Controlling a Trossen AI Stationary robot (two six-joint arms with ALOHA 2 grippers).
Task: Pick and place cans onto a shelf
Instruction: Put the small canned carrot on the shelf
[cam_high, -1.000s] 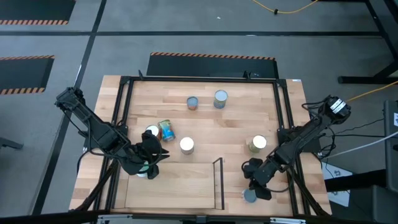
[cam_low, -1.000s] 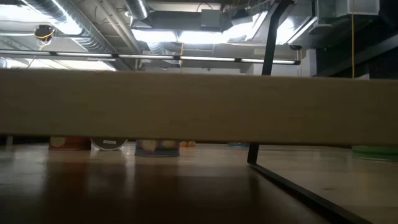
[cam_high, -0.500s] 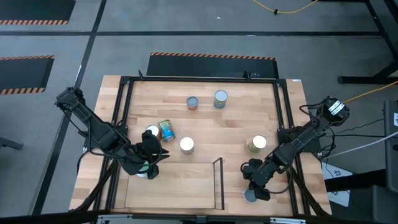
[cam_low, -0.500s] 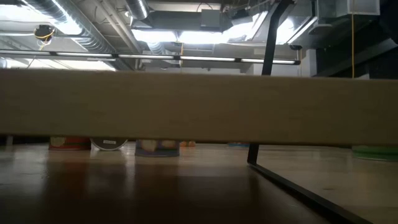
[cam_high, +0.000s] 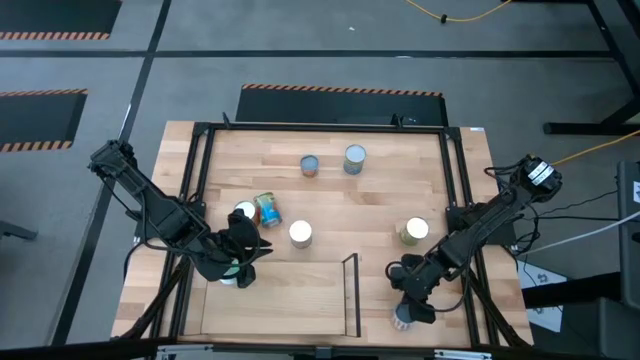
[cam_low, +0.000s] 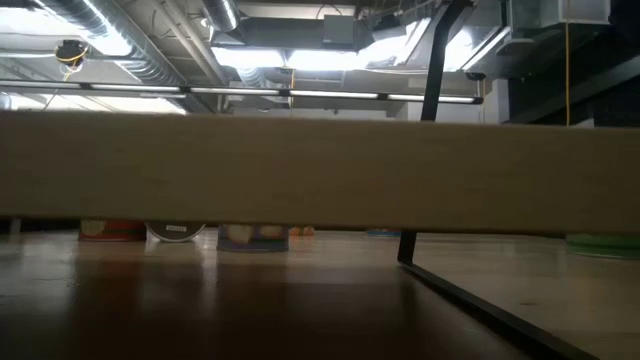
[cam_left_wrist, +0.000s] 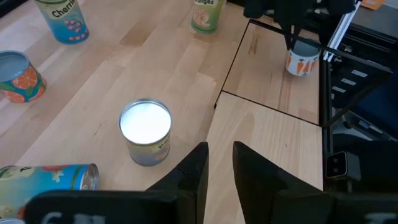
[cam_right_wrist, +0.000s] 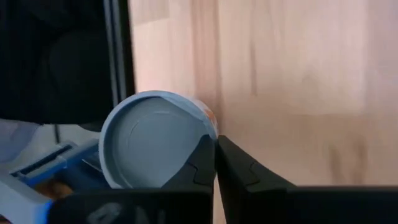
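Note:
The shelf (cam_high: 300, 300) is the light-wood board with thin black rails along the table's near side. A can with a carrot label (cam_left_wrist: 303, 60) is tilted near the shelf's right end (cam_high: 403, 317). My right gripper (cam_right_wrist: 215, 148) is shut on the can's rim, holding it, pointing steeply down. My left gripper (cam_left_wrist: 219, 167) hangs open and empty at the near left (cam_high: 243, 252), over a white-topped can (cam_high: 231, 273) that it partly hides. Several more cans stand on the table; one with a blue label (cam_high: 268, 210) lies on its side. My right gripper's shut fingertips (cam_right_wrist: 205, 152) stand at the edge of the carrot can's top (cam_right_wrist: 155, 146), coming from above. They pinch the rim. The can is held tilted, off the shelf board.
Upright cans stand at the far middle (cam_high: 310, 165) (cam_high: 355, 158), the left middle (cam_high: 245, 211) (cam_high: 300, 234) and the right (cam_high: 415, 231). A black rail (cam_high: 352, 295) crosses the shelf. In the low view the shelf board (cam_low: 320, 170) blocks most of the scene.

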